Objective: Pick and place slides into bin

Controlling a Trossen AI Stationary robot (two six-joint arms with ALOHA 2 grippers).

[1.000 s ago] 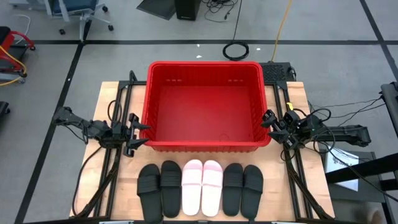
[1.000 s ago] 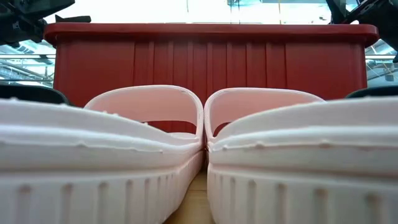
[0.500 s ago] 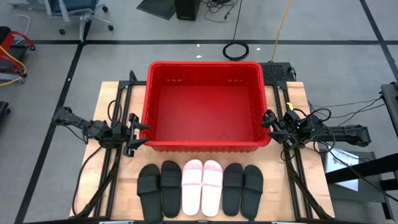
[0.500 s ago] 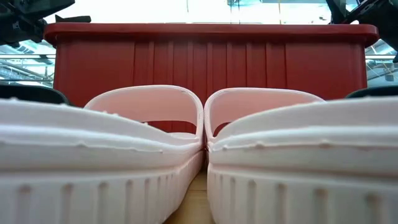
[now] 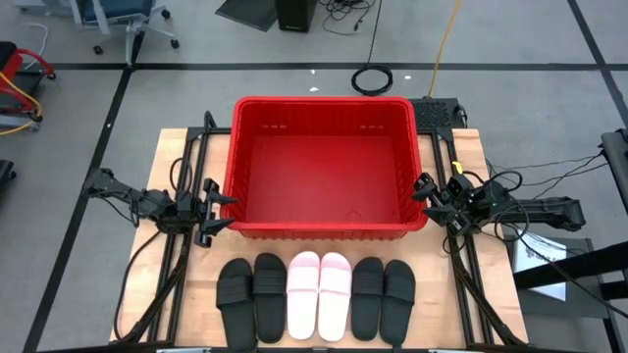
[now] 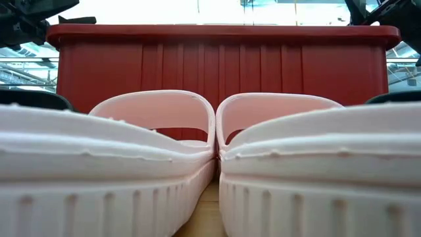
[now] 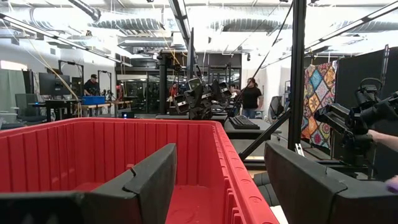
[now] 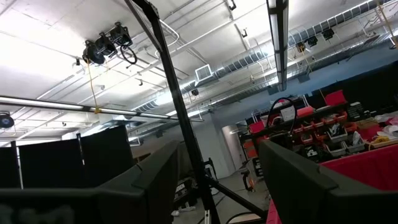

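While both arms wait at the sides of the large bright red plastic bin (image 5: 321, 167), I see the left claw (image 5: 218, 212) just off the bin's near-left corner with its two dark fingers (image 7: 152, 180) spread wide and nothing between them; through its wrist camera the bin's thick rim runs up between the fingers. The right claw (image 5: 424, 191) sits close against the bin's right wall, its fingers (image 8: 292, 171) also parted and holding nothing, its camera tilted up toward the ceiling.

The bin stands in the middle of the pale wooden worktop (image 5: 179, 162), and I see nothing inside it. All six open-toe slides lie in a tidy row on the worktop's near edge, in front of the bin: two matte black slides (image 5: 252, 296) on the left, the two light pink slides (image 5: 319, 294) side by side and touching in the centre, and two more black slides (image 5: 383, 292) on the right.

Compared with a second ago, I find nothing changed: both claws sit in the same spots with the same spread, and no slide has shifted.
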